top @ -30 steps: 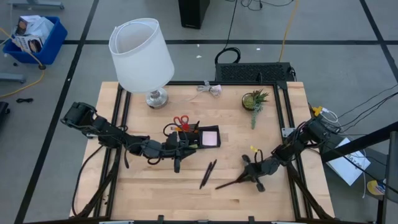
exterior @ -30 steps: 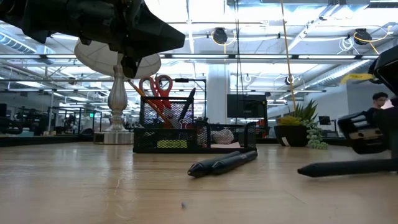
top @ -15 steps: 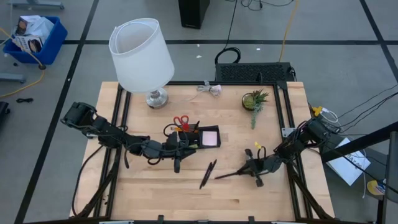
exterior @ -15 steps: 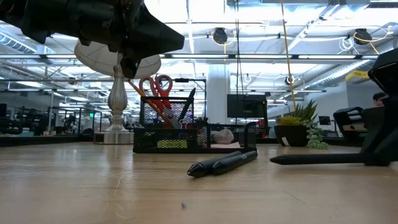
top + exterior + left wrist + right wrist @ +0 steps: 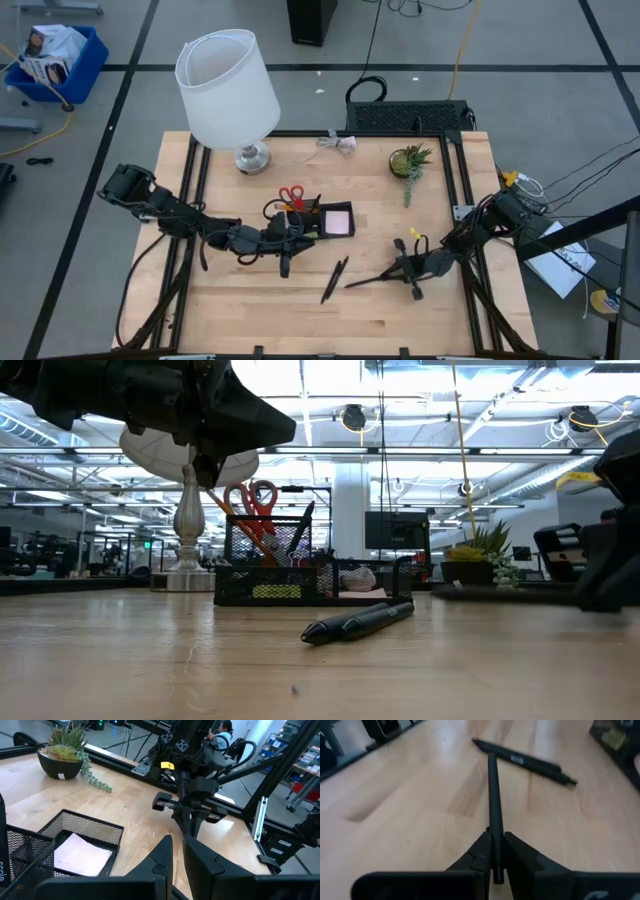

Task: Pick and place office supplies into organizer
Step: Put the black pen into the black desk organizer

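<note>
Right gripper [image 5: 492, 851] clenched on slim black pen [image 5: 493, 800], held level above surface [image 5: 380, 310]. Two more pens [image 5: 334, 278] lie just ahead of its tip. Left gripper [image 5: 284, 262] clenched empty beside mesh organizer [image 5: 318, 222], scissors [image 5: 290, 195] inside.

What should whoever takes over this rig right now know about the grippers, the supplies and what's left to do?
Right gripper: shut on a black pen, lifted off the table near the right side.
Left gripper: shut, empty, hovering at the organizer.
Done: red scissors stand in the organizer; pink sticky notes lie in its tray.
Left: drop the held pen in, then fetch the pens on the table.
</note>
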Motion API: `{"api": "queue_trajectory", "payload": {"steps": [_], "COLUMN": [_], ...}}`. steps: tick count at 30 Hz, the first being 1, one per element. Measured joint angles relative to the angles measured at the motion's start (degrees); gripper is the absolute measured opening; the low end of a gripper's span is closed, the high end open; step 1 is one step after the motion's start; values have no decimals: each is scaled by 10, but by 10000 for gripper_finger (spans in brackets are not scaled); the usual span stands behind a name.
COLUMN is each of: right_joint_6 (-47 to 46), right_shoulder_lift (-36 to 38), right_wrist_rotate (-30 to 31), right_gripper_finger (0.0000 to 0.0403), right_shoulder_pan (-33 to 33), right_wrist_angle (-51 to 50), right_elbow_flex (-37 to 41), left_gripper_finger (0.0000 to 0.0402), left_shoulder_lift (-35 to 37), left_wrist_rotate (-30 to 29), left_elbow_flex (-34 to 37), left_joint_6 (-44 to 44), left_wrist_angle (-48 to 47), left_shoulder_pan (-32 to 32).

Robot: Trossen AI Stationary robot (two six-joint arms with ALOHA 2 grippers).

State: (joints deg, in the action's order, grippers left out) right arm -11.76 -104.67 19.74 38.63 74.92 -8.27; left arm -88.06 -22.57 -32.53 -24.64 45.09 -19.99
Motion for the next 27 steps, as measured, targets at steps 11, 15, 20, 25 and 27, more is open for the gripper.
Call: {"api": "queue_trajectory", "payload": {"steps": [11, 15, 20, 25, 27], "right_joint_6": [27, 40, 51, 57, 58], "right_shoulder_lift": [0, 0, 1, 1, 1], "right_wrist_rotate": [23, 30, 78, 119, 120], "right_gripper_finger": [34, 30, 34, 32, 30], "right_shoulder_pan": [0, 0, 0, 0, 0], "right_wrist_angle": [44, 61, 81, 80, 80], "right_elbow_flex": [0, 0, -1, -1, -2], "left_gripper_finger": [47, 47, 47, 48, 57], "left_shoulder_lift": [0, 0, 0, 0, 0], "left_wrist_rotate": [0, -9, 7, 58, 79], "left_elbow_flex": [0, 0, 0, 0, 0], "left_joint_6": [-9, -5, -46, -91, -108], "left_wrist_angle": [-5, 22, 12, 5, 4], "left_shoulder_pan": [-2, -12, -18, -13, -10]}}
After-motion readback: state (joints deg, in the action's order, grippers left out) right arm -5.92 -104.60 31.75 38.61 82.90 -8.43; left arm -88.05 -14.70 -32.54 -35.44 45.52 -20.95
